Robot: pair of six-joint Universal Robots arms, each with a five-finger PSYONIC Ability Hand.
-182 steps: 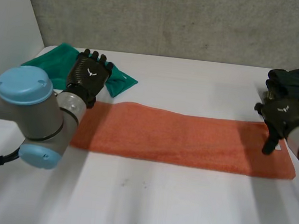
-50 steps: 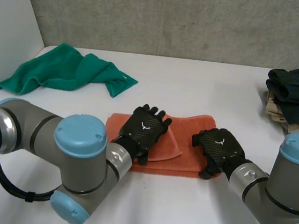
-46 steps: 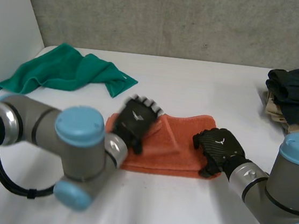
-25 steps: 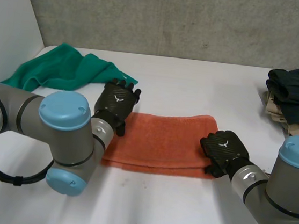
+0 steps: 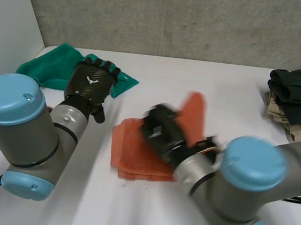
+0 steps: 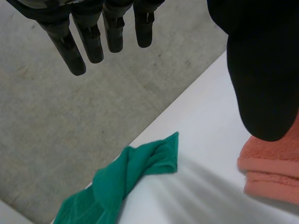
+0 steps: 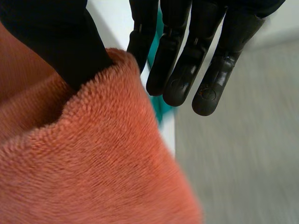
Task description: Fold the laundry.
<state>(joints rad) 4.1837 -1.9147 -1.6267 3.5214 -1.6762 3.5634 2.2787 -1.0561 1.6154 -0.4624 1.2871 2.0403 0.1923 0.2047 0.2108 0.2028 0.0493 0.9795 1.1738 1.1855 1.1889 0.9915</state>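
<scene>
R hand [image 5: 161, 134] pinches fuzzy orange terry towel [image 5: 132, 155] edge w/ thumb; L hand [image 5: 91, 81] relaxed, empty; risk: pinch slips, fold lands skewed.

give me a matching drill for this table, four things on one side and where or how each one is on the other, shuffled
Things:
1. orange terry towel
2. crumpled green cloth
3. stack of dark folded clothes
4. left hand

Places or states:
a. at the far right edge of the white table
b. open, holding nothing
c. lying bunched at the far left
d. one end pinched and raised by the right hand

Pairs: 1-d, 2-c, 3-a, 4-b
</scene>
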